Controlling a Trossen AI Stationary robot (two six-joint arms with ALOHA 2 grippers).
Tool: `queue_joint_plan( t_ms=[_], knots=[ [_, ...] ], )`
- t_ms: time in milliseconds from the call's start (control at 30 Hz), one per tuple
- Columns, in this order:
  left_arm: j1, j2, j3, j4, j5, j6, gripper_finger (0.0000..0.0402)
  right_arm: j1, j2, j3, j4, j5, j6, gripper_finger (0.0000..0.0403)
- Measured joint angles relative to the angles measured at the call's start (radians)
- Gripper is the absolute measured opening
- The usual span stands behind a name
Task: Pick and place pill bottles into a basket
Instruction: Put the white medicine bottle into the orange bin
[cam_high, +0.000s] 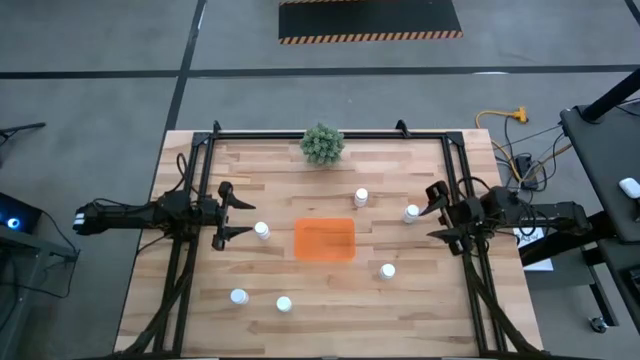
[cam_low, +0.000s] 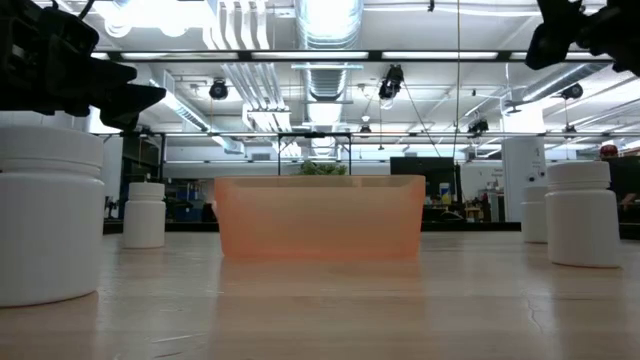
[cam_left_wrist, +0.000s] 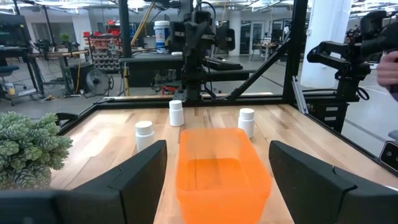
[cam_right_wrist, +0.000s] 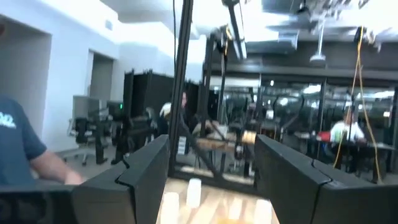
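Currently both grippers, left (cam_high: 238, 216) and right (cam_high: 432, 212), hover with fingers spread, flanking the empty basket (cam_high: 324, 240).

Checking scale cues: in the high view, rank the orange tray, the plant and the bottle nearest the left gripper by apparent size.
1. orange tray
2. plant
3. bottle, clearly smallest

- The left arm reaches in level from the table's left side, its wrist pointing toward the middle.
- The left gripper (cam_high: 232, 212) hangs above the left part of the table, its 2 fingers (cam_left_wrist: 134, 174) spread wide apart and holding nothing.
- The right arm comes in from the right side, pointing left.
- The right gripper (cam_high: 434, 212) hangs over the right part, its 2 fingers (cam_right_wrist: 149, 168) likewise spread and bare.
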Motion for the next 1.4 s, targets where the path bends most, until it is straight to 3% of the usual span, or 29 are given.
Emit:
queue_joint_plan(
  t_ms=[100,200,333,567,967,1167,1400],
  knots=[
    [0.0,0.0,0.0,0.0,0.0,0.0,0.0265,0.0,0.0,0.009,0.019,0.05,0.017,0.0226],
    [0.0,0.0,0.0,0.0,0.0,0.0,0.0265,0.0,0.004,0.074,-0.095,0.088,0.028,0.0226],
    [0.0,0.0,0.0,0.0,0.0,0.0,0.0265,0.0,0.032,0.243,-0.469,0.16,-0.007,0.0226],
    [0.0,0.0,0.0,0.0,0.0,0.0,0.0265,0.0,0.17,0.551,-1.005,0.423,0.002,0.0226],
    [0.0,0.0,0.0,0.0,0.0,0.0,0.0265,0.0,0.605,0.896,-1.478,0.452,0.127,0.0226],
    [0.0,0.0,0.0,0.0,0.0,0.0,0.0265,0.0,0.78,0.975,-1.611,0.483,0.111,0.0226],
    [0.0,0.0,0.0,0.0,0.0,0.0,0.0265,-0.016,0.878,0.983,-1.665,0.519,0.066,0.0226]
  ],
)
